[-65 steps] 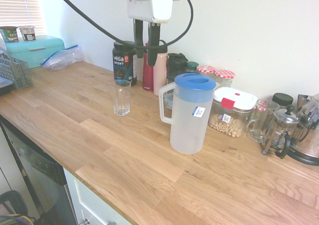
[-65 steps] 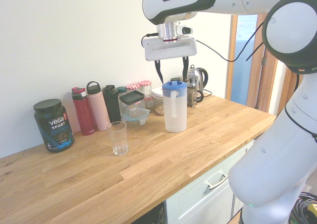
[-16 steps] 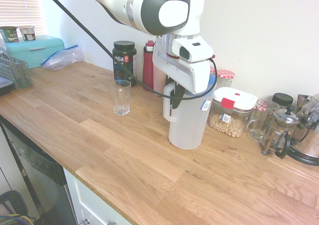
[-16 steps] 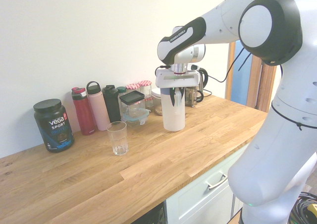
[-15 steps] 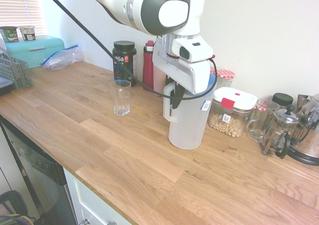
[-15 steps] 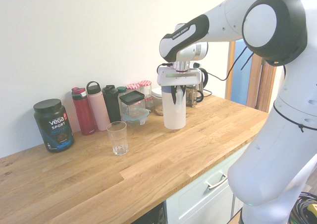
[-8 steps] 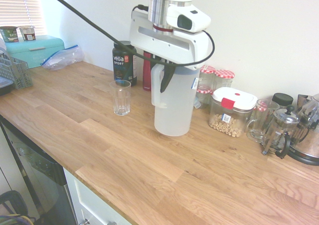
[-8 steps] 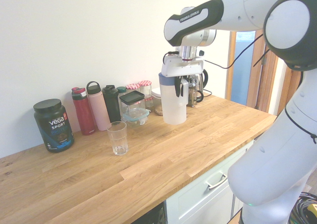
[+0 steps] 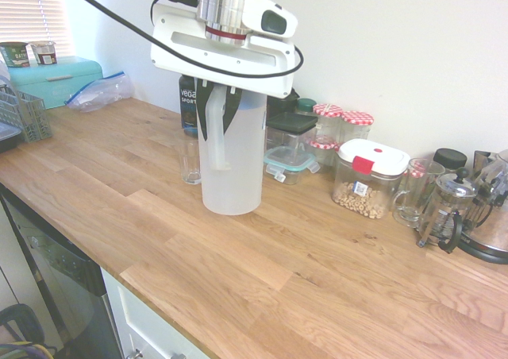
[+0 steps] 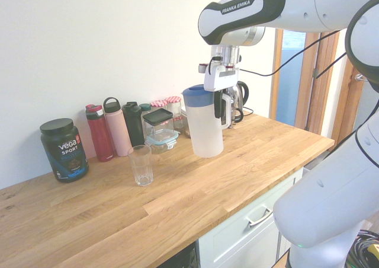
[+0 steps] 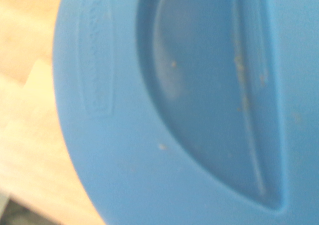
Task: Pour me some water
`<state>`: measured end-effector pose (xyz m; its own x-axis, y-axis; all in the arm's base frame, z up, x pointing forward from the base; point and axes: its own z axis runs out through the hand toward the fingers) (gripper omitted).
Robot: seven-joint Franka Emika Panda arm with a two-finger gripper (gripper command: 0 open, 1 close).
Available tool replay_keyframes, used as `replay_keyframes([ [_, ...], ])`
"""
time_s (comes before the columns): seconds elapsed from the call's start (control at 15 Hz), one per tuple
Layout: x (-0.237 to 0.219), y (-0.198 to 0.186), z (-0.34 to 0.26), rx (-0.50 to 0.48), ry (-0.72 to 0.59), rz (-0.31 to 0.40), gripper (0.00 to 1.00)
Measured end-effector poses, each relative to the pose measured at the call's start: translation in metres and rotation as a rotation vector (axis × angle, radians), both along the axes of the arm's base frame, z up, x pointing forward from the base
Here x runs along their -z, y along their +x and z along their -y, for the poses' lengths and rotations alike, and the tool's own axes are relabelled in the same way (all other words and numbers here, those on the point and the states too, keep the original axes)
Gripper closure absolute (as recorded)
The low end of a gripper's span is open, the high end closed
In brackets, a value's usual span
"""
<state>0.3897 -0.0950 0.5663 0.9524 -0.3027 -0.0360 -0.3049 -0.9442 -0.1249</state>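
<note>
Filling wrist view: blue lid [image 11: 199,110]; exteriors show pitcher [image 9: 232,156] aloft.

The hand [image 10: 220,107] grips the handle of the blue-lidded pitcher [image 10: 203,125], which hangs upright just above the wooden worktop [image 10: 177,191]. An empty glass [image 10: 140,165] stands at the pitcher's eight o'clock (well apart), with bottles [image 10: 118,128] along the wall behind.
</note>
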Motion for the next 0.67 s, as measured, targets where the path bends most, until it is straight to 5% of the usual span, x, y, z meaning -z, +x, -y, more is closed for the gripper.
replay_keyframes([
  [0.47, 0.003, 0.03, -0.03, -0.398, -0.056, -0.047, 1.0],
  [0.67, -0.014, 0.038, -0.049, -0.456, -0.091, -0.03, 1.0],
])
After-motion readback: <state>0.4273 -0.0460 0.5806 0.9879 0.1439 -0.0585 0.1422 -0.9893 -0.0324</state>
